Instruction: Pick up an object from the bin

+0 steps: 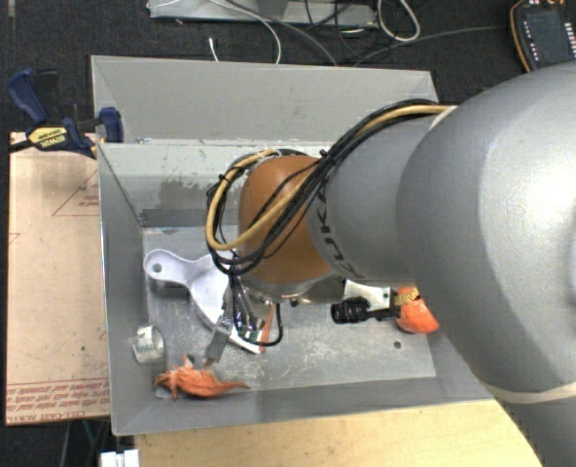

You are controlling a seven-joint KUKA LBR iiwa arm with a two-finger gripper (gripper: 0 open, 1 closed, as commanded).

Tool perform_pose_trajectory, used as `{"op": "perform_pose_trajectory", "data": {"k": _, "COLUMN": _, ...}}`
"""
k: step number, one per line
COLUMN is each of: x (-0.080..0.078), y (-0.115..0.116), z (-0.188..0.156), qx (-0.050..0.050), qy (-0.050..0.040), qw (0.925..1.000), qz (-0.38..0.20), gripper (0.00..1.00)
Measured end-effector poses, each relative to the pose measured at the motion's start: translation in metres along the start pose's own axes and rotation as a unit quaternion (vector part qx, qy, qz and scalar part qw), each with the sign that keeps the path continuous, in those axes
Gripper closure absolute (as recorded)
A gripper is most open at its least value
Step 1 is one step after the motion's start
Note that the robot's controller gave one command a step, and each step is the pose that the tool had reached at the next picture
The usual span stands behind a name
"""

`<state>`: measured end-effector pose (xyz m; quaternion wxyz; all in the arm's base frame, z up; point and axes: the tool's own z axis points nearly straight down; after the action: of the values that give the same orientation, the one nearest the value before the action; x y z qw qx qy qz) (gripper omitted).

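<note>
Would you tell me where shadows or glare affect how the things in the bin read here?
Camera view: the light is soft and even, with no strong glare; a dark patch lies on the bin far wall, left of the arm; the white scoop throws a faint shadow on the floor; the small metal cylinder catches a mild highlight.

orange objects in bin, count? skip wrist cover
2. An orange toy at lower left; an orange piece at right, beside the arm. The arm may hide more.
</note>
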<state>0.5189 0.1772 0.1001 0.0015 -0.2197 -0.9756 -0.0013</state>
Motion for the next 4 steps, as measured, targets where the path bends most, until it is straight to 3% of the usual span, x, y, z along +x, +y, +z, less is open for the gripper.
{"op": "perform_pose_trajectory", "data": {"k": 1, "x": -0.034, "y": 0.009, "z": 0.03, "qx": -0.003, "qy": -0.0041, "qw": 0.9968, "qz": -0.08, "gripper": 0.0}}
{"op": "perform_pose_trajectory", "data": {"k": 2, "x": -0.02, "y": -0.012, "z": 0.029, "qx": -0.003, "qy": -0.0015, "qw": 0.9982, "qz": 0.06, "gripper": 1.0}}
{"op": "perform_pose_trajectory", "data": {"k": 4, "x": -0.018, "y": -0.013, "z": 0.01, "qx": 0.0, "qy": 0.0015, "qw": 0.9982, "qz": 0.06, "gripper": 1.0}}
